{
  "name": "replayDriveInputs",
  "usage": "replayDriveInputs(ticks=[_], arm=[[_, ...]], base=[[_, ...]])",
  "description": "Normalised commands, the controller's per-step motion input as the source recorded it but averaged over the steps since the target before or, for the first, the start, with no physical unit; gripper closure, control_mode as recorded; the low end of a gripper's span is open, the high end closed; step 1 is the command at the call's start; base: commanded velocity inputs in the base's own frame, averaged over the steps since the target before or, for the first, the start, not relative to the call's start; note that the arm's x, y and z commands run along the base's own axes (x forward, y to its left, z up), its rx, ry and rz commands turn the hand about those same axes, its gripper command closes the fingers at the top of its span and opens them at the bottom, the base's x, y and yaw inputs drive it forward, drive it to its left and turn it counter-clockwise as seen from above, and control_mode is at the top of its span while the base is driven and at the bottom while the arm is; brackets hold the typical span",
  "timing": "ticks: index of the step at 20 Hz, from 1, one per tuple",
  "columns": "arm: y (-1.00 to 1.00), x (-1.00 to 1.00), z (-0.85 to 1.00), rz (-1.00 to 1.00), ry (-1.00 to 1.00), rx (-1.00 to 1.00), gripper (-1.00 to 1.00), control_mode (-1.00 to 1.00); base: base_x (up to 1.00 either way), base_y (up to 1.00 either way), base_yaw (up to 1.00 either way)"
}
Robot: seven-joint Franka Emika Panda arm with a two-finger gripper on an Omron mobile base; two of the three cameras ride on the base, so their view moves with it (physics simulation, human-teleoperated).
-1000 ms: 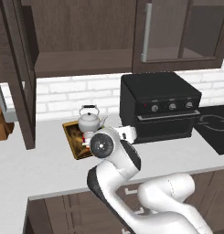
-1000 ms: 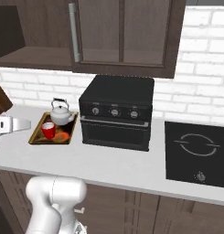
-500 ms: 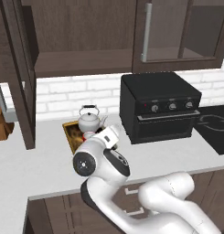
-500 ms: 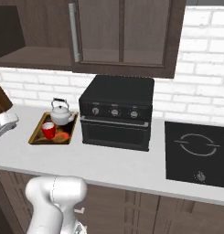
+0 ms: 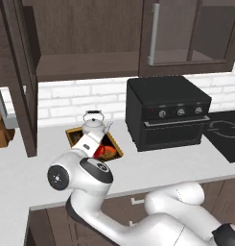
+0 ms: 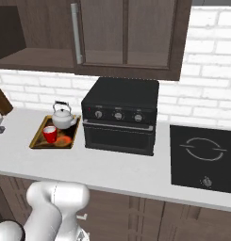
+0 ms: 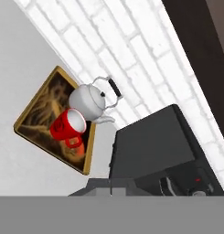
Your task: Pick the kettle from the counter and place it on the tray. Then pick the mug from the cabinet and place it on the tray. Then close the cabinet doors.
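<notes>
Since a second ago the arm's elbow has swung left, away from the oven (image 5: pixel 168 111). Kettle (image 6: pixel 63 117) and mug (image 6: pixel 50 134) sit on the tray (image 6: pixel 39 139) beside the oven; the hand is pressed together, empty.

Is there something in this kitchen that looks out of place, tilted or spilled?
Nothing is spilled or tipped: the kettle and the mug stand upright on the tray. The one loose end is the left cabinet door, which hangs wide open over the counter.

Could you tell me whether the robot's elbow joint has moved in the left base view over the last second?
Yes. The elbow joint swung left and down, away from the black oven.
</notes>
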Motion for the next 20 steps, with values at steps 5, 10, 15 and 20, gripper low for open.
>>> replayDriveInputs(ticks=[5, 10, 15, 20], arm=[[0.31, 0.0, -0.01, 0.0, 0.0, -0.12, 1.0, -1.0], [0.39, 0.0, -0.09, 0.0, 0.0, -0.17, 1.0, -1.0], [0.27, 0.0, 0.02, 0.0, 0.0, -0.11, 1.0, -1.0], [0.2, 0.0, 0.18, 0.1, -0.06, -0.15, 1.0, -1.0]], base=[[0.0, 0.0, 0.0], [0.0, 0.0, 0.0], [0.0, 0.0, 0.0], [0.0, 0.0, 0.0]])
